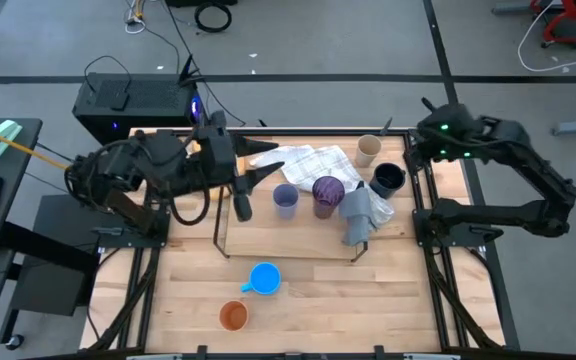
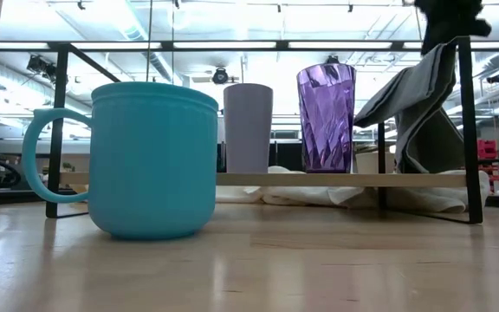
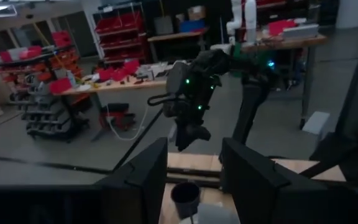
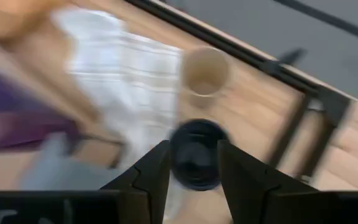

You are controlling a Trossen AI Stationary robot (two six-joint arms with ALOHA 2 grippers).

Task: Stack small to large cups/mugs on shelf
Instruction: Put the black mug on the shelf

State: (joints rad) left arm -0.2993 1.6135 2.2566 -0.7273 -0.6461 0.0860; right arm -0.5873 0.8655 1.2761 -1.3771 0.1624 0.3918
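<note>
Overhead strip lights make the low view bright, with glare washing out the ceiling behind the purple cup point(image 2: 326, 117). Left wrist view's pretty dim, and the right wrist view is smeared with motion blur.

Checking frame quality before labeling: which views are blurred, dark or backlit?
Right wrist view: heavy motion smear; dark navy cup, tan cup and checked cloth all streaked. Left wrist view: dim, the arm's own fingers near-black. Low view: backlit by ceiling lights, bright blue mug sharp, purple cup glowing through. High view: evenly lit, clear.
</note>
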